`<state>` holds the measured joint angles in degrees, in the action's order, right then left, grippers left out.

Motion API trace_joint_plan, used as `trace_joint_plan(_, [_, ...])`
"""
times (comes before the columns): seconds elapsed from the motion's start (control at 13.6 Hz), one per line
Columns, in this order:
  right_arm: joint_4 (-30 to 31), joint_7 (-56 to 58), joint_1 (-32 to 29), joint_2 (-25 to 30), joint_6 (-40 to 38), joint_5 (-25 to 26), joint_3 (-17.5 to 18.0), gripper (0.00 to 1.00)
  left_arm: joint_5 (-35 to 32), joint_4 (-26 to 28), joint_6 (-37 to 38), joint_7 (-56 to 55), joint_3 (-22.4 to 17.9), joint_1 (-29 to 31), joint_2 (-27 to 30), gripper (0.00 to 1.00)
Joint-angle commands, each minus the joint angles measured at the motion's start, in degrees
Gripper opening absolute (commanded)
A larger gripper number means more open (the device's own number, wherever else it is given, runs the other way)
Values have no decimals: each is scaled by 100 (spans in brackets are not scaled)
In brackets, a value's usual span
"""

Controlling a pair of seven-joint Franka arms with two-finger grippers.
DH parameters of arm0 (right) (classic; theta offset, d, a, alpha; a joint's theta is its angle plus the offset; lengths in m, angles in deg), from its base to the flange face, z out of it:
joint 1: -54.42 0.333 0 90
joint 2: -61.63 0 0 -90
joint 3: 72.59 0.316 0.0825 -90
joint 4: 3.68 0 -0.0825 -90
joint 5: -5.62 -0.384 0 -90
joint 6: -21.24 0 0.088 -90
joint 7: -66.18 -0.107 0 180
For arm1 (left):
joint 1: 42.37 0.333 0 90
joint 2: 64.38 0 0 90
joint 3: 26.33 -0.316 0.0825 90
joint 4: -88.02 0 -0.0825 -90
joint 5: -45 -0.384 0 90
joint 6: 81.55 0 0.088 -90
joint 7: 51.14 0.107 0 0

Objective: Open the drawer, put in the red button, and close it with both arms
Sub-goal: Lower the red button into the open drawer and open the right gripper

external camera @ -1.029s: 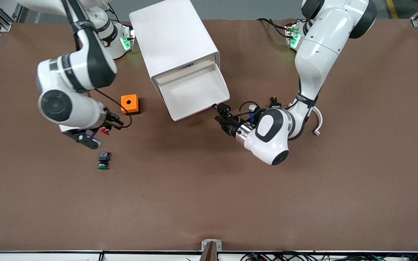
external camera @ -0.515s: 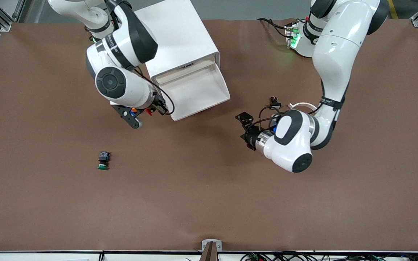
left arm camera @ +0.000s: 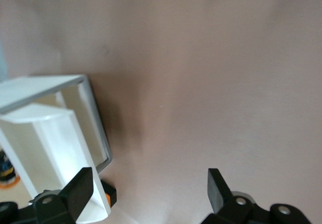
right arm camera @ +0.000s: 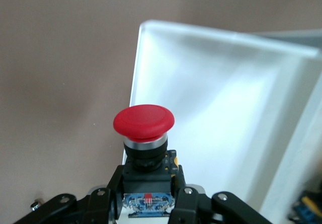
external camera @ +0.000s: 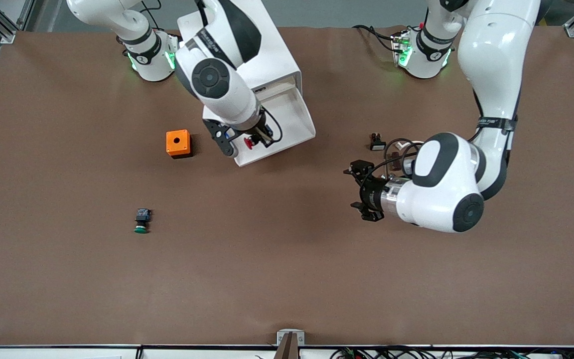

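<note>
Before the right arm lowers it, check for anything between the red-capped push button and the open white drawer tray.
Nothing visible does. The right gripper holds the red-capped push button over the open white drawer tray, whose visible floor is bare. The left gripper moves apart from them.

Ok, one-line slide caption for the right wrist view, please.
Right gripper holds the red button over the front edge of the open drawer, ready to drop it in.

No text, label or number can be read anywhere.
</note>
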<state>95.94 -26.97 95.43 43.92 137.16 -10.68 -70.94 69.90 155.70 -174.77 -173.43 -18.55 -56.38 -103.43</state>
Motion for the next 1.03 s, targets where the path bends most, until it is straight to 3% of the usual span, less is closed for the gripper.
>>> trace_joint_plan(0.0, [434, -124, 126, 66, 465, -118, -68, 29, -798, 87, -30, 609, 13, -22, 248, 100])
trace_joint_plan(0.15, [550, -124, 170, 40, 642, -118, -60, 30, -1607, 105, -30, 662, 109, -66, 266, 100])
trace_joint_plan(0.37, [550, -124, 197, -136, 712, -127, -60, 31, -2672, 202, -82, 1810, 469, -197, 266, 100])
trace_joint_plan(0.51, [541, -124, 311, -241, 800, -127, -60, 33, -2754, 219, -301, 2199, 505, -206, 187, 100])
trace_joint_plan(0.66, [524, -124, 337, -303, 897, -127, -60, 35, -3059, 604, -538, 2969, 549, -285, 230, 100])
trace_joint_plan(0.96, [524, -124, 355, -303, 862, -127, -60, 45, -3237, 922, -1039, 4097, 706, -417, 301, 100])
